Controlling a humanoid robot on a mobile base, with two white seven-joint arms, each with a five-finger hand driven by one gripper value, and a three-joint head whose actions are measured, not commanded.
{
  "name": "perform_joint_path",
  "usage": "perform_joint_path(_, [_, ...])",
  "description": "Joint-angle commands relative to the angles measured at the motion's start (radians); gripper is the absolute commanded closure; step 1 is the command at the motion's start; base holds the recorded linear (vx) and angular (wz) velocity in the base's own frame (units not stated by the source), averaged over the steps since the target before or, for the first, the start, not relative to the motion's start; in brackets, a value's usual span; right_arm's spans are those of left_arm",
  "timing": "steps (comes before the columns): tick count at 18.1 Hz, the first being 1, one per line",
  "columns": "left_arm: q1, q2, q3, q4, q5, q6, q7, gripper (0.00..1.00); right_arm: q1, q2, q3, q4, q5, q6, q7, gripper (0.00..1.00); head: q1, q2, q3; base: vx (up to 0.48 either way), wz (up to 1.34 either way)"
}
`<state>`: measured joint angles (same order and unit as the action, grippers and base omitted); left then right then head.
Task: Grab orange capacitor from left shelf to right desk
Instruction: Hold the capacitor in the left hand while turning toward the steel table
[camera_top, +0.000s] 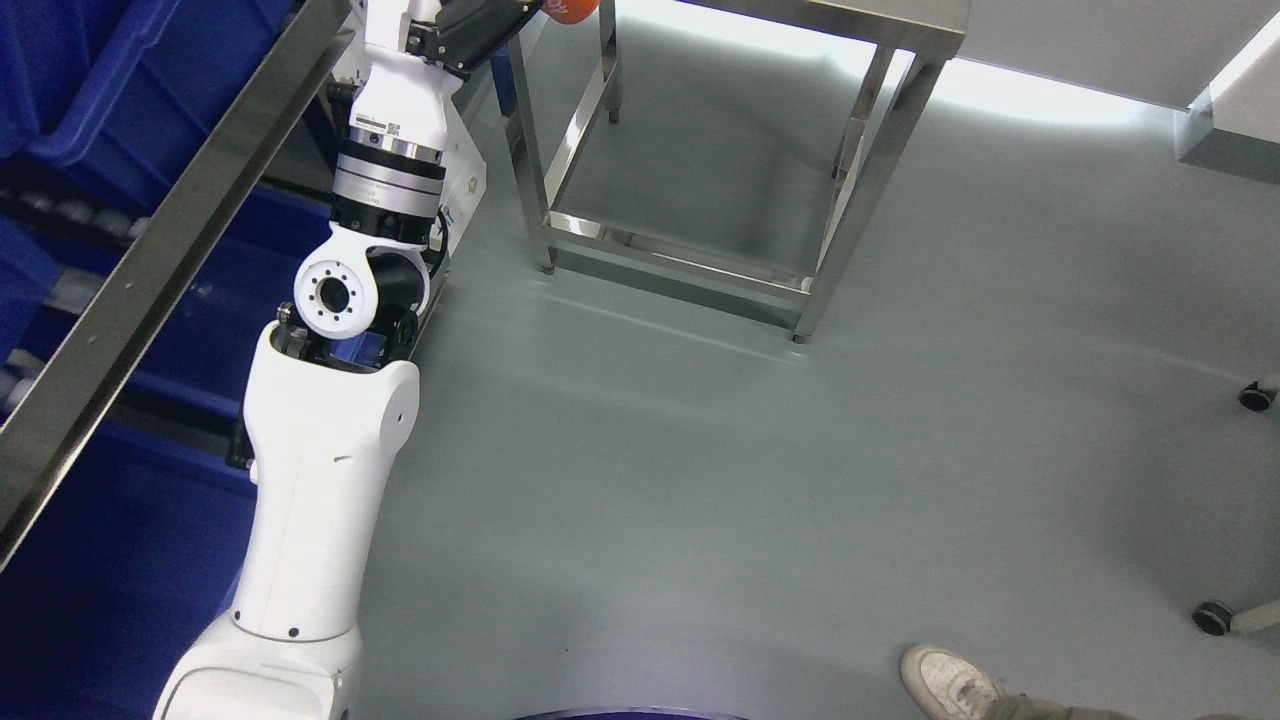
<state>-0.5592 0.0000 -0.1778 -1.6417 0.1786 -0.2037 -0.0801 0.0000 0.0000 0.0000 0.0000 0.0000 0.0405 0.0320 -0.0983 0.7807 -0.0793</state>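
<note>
Left hand (478, 28), mostly cut off by the top edge, carries the orange capacitor (572, 8), of which only a sliver shows; how my fingers close on it I cannot tell. Arm extended upward beside the shelf (150, 260), forearm near the desk (880, 20) leg. Risks, as I judge: clipping that steel leg, or losing the part unseen.

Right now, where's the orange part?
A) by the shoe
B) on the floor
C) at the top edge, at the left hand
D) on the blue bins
C: the orange part shows at the top edge right beside the left hand, above the steel table frame.
</note>
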Motion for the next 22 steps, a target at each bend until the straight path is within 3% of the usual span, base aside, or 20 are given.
perform_joint_path(1, [-0.001,0.017,-0.069,0.002,0.012,0.023,0.002,0.99,0.012,-0.017,-0.011,-0.034,0.005,-0.002,0.0,0.0,0.0,0.0,0.0,0.314,-0.23])
perform_joint_path(13, [-0.001,0.017,-0.077,0.01,0.012,0.027,0.003,0.99,0.012,-0.017,-0.011,-0.034,0.006,-0.002,0.0,0.0,0.0,0.0,0.0,0.397,-0.12])
perform_joint_path(19, [-0.005,0.017,-0.114,0.013,-0.008,0.168,0.01,0.98,0.012,-0.017,-0.011,-0.034,0.005,-0.004,0.0,0.0,0.0,0.0,0.0,0.412,0.02])
perform_joint_path(22, [-0.039,0.017,-0.137,0.04,-0.039,0.175,0.01,0.98,0.012,-0.017,-0.011,-0.034,0.005,-0.002,0.0,0.0,0.0,0.0,0.0,0.372,0.0])
